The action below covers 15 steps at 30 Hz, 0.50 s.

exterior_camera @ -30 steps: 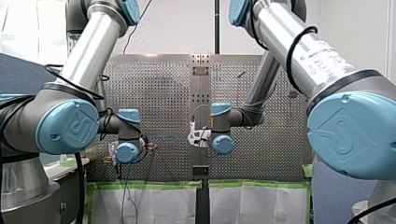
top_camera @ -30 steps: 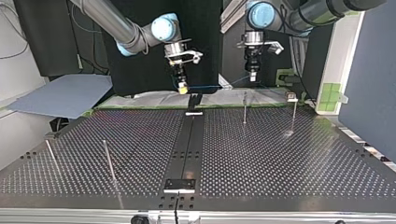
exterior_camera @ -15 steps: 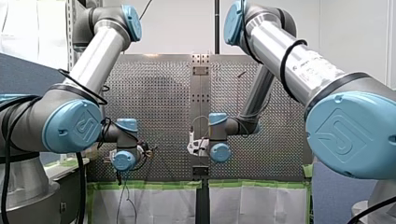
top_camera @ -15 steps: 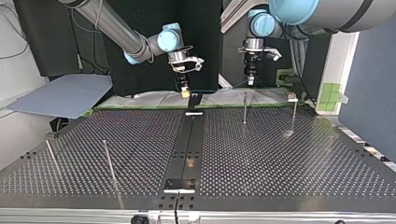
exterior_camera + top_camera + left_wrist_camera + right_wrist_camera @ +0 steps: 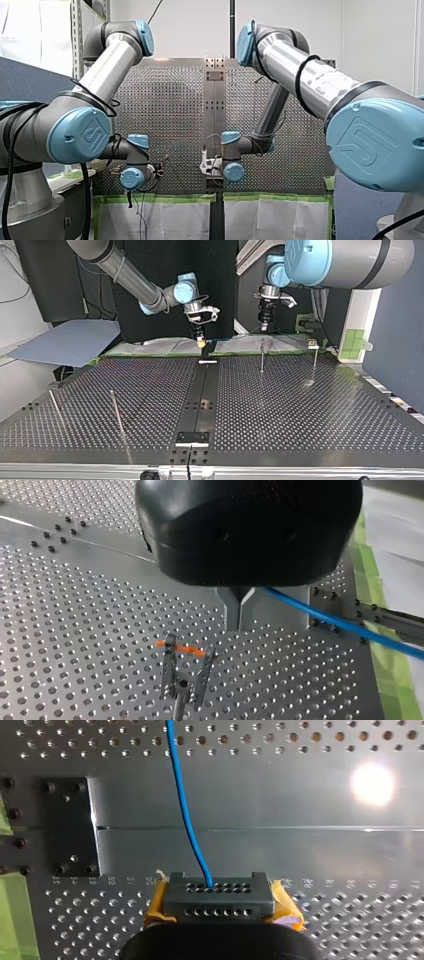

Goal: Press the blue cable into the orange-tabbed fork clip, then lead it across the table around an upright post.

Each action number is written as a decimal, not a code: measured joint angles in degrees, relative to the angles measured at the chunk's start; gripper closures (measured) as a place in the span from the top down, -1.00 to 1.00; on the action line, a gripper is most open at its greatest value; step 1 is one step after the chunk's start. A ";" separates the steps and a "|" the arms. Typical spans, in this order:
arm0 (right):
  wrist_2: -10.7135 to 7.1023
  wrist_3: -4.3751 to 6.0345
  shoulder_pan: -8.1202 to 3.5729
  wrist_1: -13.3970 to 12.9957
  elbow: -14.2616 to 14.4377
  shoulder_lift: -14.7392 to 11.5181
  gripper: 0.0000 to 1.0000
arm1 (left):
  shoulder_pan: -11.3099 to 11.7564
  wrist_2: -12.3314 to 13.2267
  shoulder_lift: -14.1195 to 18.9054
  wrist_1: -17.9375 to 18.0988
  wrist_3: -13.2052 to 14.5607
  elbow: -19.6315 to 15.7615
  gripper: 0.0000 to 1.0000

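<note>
1. My right gripper (image 5: 219, 891) is clamping the blue cable (image 5: 186, 815) between yellow pads; the cable is running straight ahead, away from it.
2. My left gripper (image 5: 239, 620) is pinching the same cable with closed metal fingers near the table (image 5: 75, 610) edge. The orange-tabbed fork clip (image 5: 182, 676) is standing apart from the cable.

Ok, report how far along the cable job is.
Done: both grippers hold the blue cable, my left gripper and my right gripper shut on it. In hand: the left hovers by the empty orange-tabbed fork clip. Left: pressing it in, then routing around an upright post.

Silver arms (image 5: 107, 65), blue joint caps (image 5: 80, 135)
</note>
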 joint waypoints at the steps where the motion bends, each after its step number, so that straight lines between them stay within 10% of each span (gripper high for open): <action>1: -0.09 0.00 -0.03 0.13 -0.42 0.43 -0.99 | 0.13 0.05 -0.03 -0.03 -0.09 0.22 -1.00; 15: -0.56 -0.96 -0.55 0.98 -2.33 4.51 -0.99 | 2.14 -0.21 -0.07 -2.86 -0.48 3.99 -1.00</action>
